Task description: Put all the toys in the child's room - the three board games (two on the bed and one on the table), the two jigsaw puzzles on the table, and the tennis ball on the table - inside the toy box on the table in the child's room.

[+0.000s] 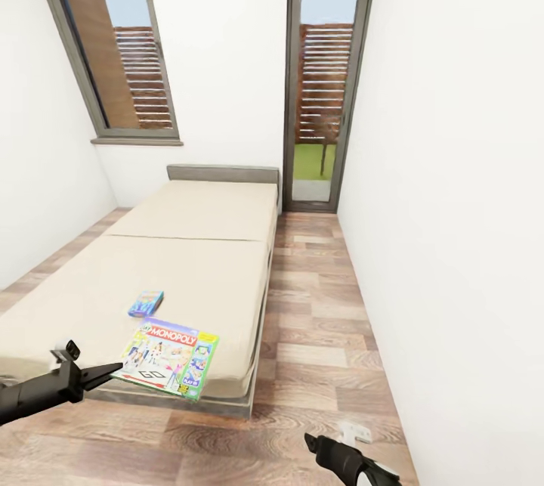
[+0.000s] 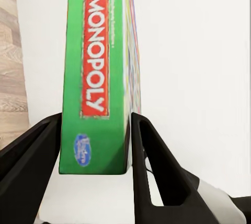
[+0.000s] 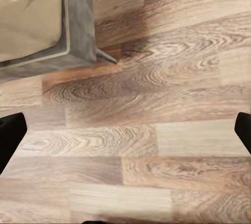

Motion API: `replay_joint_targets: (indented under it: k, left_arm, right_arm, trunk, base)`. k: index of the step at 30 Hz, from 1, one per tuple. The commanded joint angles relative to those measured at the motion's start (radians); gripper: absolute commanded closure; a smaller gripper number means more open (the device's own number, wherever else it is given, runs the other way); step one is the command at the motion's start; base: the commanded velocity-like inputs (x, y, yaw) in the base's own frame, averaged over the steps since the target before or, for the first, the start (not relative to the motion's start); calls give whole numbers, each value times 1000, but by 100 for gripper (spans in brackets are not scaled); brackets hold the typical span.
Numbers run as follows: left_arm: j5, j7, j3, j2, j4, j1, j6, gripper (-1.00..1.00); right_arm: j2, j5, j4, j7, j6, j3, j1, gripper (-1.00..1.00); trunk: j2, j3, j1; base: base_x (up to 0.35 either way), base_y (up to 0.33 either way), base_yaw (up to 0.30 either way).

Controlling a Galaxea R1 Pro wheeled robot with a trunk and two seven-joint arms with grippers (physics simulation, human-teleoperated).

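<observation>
Two board games are in view. The small blue one (image 1: 146, 303) rests flat on the mattress. The larger green-edged Monopoly one (image 1: 171, 358) is held in the air by my left gripper, at the bed's near edge. My left gripper (image 1: 109, 373) is shut on its left side. In the left wrist view the two black fingers (image 2: 157, 172) press either side of the green box edge (image 2: 94, 88). My right gripper (image 1: 332, 447) hangs low over the floor, open, with nothing between its fingers (image 3: 10, 135). The table, toy box, jigsaw puzzles and tennis ball are out of view.
A strip of wood-plank floor (image 1: 317, 335) runs between the bed and the white right wall (image 1: 453, 206). The bed's grey frame corner (image 3: 78, 25) is near my right gripper. Tall dark-framed windows (image 1: 325, 78) stand at the far end, behind the headboard (image 1: 223, 173).
</observation>
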Motion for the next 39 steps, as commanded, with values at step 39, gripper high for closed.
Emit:
replay_joint_targets:
  k: [39]
  left_arm:
    - [-1, -4, -1, 11, 1, 0, 11, 100]
  right_arm:
    - [6, 8, -1, -1, 2, 7, 0, -100]
  trunk:
    - [273, 121, -150]
  base:
    - [-18, 0, 289]
